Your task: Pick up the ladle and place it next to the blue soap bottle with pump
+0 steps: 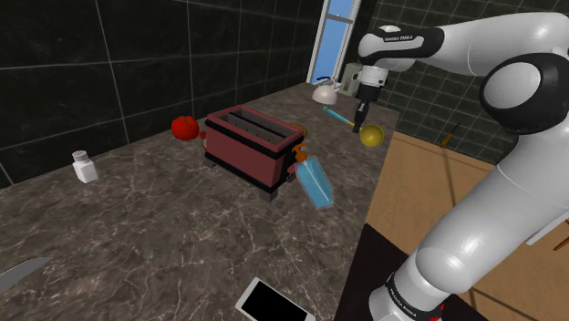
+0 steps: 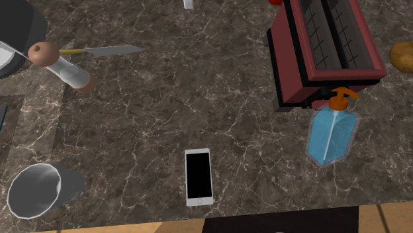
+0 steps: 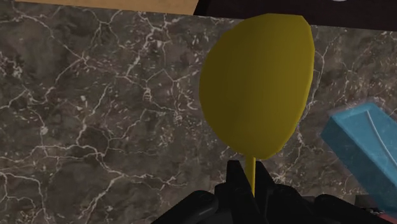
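Observation:
The ladle has a yellow bowl and a cyan handle. It hangs in the air above the far right end of the dark marble counter. My black gripper is shut on its thin stem just above the bowl. In the wrist view the yellow bowl looms large ahead of the gripper, whose fingers clasp the stem. The blue soap bottle with an orange pump lies on the counter beside the toaster, nearer than the ladle; the blue soap bottle and its corner show in the other views too.
A dark red toaster stands mid-counter, with a tomato behind it and a white shaker at the shoulder view's left. A white kettle sits at the back. A phone, a knife and a metal bowl lie nearer.

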### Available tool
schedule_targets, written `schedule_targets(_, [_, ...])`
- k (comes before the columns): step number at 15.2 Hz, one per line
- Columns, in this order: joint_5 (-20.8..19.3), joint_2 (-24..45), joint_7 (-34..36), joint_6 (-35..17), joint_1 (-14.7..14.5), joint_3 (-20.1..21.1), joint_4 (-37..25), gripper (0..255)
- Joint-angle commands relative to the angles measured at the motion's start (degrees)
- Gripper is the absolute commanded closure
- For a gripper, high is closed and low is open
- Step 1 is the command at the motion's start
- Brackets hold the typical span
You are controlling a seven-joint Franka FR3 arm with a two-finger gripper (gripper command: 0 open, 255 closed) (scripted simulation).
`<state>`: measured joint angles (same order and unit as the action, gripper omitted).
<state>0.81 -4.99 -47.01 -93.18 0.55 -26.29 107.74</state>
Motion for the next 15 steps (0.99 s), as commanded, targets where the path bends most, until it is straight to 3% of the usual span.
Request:
schedule_targets(1, [0.03, 0.08, -0.08, -1.51, 0.02, -0.03, 1.41, 255])
schedule_targets(15, [0.84, 2.09, -1.18, -12.09, 0.2, -0.39, 10.22, 255])
